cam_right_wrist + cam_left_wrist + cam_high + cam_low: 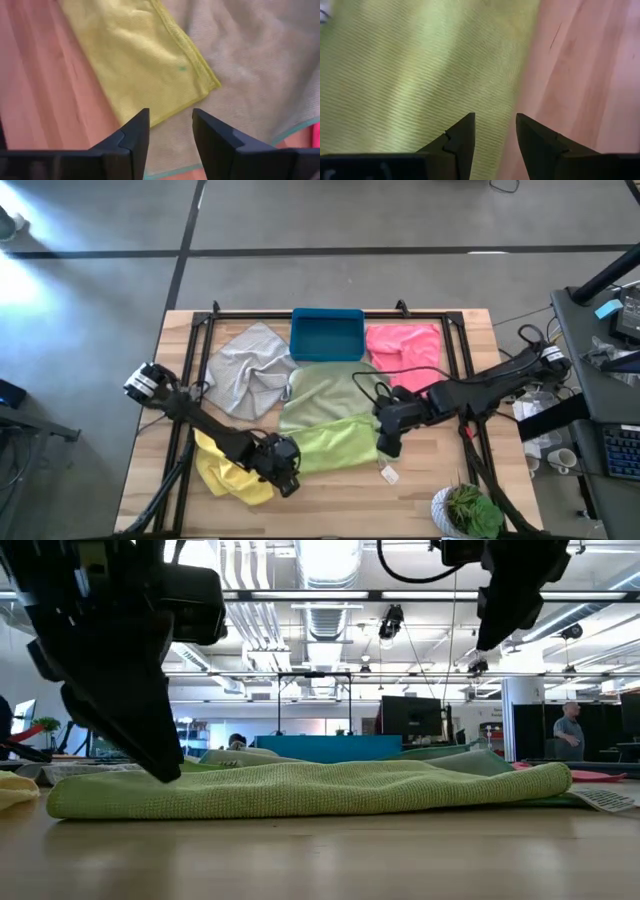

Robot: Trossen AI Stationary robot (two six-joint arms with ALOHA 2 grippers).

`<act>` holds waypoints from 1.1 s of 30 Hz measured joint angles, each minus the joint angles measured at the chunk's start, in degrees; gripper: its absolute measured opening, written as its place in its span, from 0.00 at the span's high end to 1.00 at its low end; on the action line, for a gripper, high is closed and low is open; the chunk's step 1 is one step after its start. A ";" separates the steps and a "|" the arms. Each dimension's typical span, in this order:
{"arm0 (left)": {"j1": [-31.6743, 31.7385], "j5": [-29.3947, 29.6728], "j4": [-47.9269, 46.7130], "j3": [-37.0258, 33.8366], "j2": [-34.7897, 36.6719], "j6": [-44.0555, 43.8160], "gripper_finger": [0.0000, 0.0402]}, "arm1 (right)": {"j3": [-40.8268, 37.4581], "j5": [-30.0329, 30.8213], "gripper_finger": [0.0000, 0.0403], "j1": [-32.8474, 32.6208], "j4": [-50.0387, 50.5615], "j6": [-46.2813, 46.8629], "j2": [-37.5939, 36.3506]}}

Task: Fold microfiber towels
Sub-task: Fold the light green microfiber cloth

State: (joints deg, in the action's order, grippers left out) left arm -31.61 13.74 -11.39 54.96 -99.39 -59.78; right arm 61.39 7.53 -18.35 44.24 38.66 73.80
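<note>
Wooden surface (420, 490) – five soft towels spread across it. Lime green towel (335, 445) lies near-centre, folded into a flat ribbed-weave band; judged mid-fold. Left tool (283, 477) at its left end, right tool (388, 445) above its right end – both apart, empty. Next: regrip the edge, fold again.

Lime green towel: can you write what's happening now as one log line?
lime green towel: folded, flat | left gripper: open, at its left end | right gripper: open, above right end
</note>
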 joint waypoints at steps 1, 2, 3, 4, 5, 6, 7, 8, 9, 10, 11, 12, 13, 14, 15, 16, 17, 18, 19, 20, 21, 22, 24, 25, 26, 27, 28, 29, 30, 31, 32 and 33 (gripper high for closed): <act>-0.19 0.02 0.77 0.55 -0.79 -0.25 0.68 | -0.26 -0.01 0.67 -0.17 -0.09 0.30 -0.19; -0.40 -0.03 1.27 0.94 -1.46 -0.93 0.68 | -0.43 0.00 0.67 -0.29 0.13 0.32 -0.19; -0.53 -0.09 1.14 1.01 -2.01 -1.46 0.68 | -0.46 -0.02 0.68 -0.29 0.16 0.32 -0.08; -0.68 -0.63 0.68 1.01 -2.65 -2.04 0.68 | -0.46 0.00 0.68 -0.29 -0.06 0.32 0.11; -0.73 -1.47 0.77 1.01 -3.43 -2.78 0.68 | -0.46 -0.02 0.69 -0.29 -0.04 0.30 0.18; -0.84 -1.86 1.00 1.03 -3.83 -2.92 0.68 | -0.46 0.00 0.69 -0.29 0.01 0.32 0.25; -1.01 -3.93 1.04 1.07 -3.96 -2.97 0.68 | -0.46 0.00 0.70 -0.29 -0.11 0.32 0.56; -1.20 -4.64 1.11 1.09 -4.13 -2.92 0.68 | -0.46 0.02 0.70 -0.29 -0.22 0.32 0.77; -1.45 -5.85 1.22 1.12 -4.40 -2.87 0.68 | -0.46 -0.01 0.70 -0.29 -0.12 0.29 0.89; -1.68 -7.20 1.22 1.19 -4.50 -2.85 0.68 | -0.49 -0.03 0.71 -0.29 0.11 0.29 0.97; -1.99 -8.43 1.02 1.17 -4.48 -2.83 0.68 | -0.51 -0.02 0.71 -0.29 0.01 0.30 1.25; -2.37 -9.83 0.72 1.09 -4.31 -2.84 0.68 | -0.51 0.00 0.71 -0.29 -0.08 0.32 1.36; -2.78 -11.31 0.22 1.04 -4.03 -2.84 0.68 | -0.51 -0.02 0.71 -0.29 0.01 0.31 1.38; -3.17 -12.70 -0.88 0.98 -3.60 -2.83 0.68 | -0.62 -0.02 0.72 -0.29 -0.06 0.30 1.40; -3.45 -13.89 -2.18 0.96 -3.30 -2.83 0.68 | -0.68 -0.02 0.72 -0.29 -0.06 0.32 1.42; -3.62 -14.96 -3.81 0.94 -2.80 -2.82 0.68 | -0.76 -0.02 0.72 -0.29 -0.02 0.32 1.42; -3.79 -15.70 -5.92 0.94 -2.34 -2.83 0.68 | -0.81 -0.01 0.72 -0.29 -0.08 0.34 1.42; -3.96 -16.00 -8.17 0.90 -1.77 -2.83 0.68 | -0.83 -0.02 0.73 -0.29 -0.05 0.32 1.42; -4.11 -16.17 -10.45 0.90 -1.34 -2.83 0.68 | -0.84 -0.02 0.73 -0.29 -0.04 0.32 1.42; -4.12 -16.20 -12.65 0.88 -0.80 -2.52 0.68 | -0.84 0.00 0.73 -0.29 -0.08 0.34 1.42; -4.12 -16.22 -15.22 0.88 -0.27 -2.15 0.68 | -0.84 -0.01 0.73 -0.29 -0.13 0.32 1.42; -4.12 -16.22 -17.68 0.85 0.32 -1.30 0.68 | -0.90 0.00 0.74 -0.29 -0.19 0.34 1.43; -4.03 -16.20 -22.77 0.71 1.38 0.13 0.68 | -0.90 0.00 0.74 -0.29 -0.23 0.43 1.73; -4.03 -16.18 -24.93 0.66 2.05 0.57 0.68 | -0.94 0.00 0.74 -0.29 -0.21 0.71 1.77; -4.00 -16.15 -27.36 0.54 2.64 0.77 0.68 | -1.04 0.00 0.75 -0.29 -0.23 0.98 1.79; -3.98 -16.09 -29.50 0.41 3.28 0.64 0.68 | -1.10 0.03 0.75 -0.27 -0.26 1.25 2.06; -3.99 -15.97 -30.76 0.28 4.24 0.18 0.68 | -1.13 0.23 0.75 -0.19 -0.35 1.60 2.18; -3.99 -15.76 -30.56 0.31 5.18 0.14 0.68 | -1.23 0.84 0.75 -0.13 -0.40 1.83 2.29; -3.93 -15.58 -30.17 0.58 6.13 -0.13 0.68 | -1.45 1.77 0.75 -0.13 -0.55 1.84 2.43; -3.85 -14.93 -29.49 0.75 7.13 -0.92 0.68 | -1.56 2.86 0.75 -0.10 -0.92 1.85 2.96; -3.88 -13.81 -28.44 0.83 7.87 -1.67 0.68 | -1.58 3.64 0.76 0.07 -1.55 1.85 3.26; -3.85 -12.47 -26.70 0.83 8.53 -2.32 0.68 | -1.66 3.98 0.76 0.15 -1.87 1.83 3.49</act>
State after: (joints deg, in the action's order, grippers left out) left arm -35.46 1.27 -38.10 55.79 -90.86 -62.10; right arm 59.73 11.51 -18.20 42.38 40.49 77.28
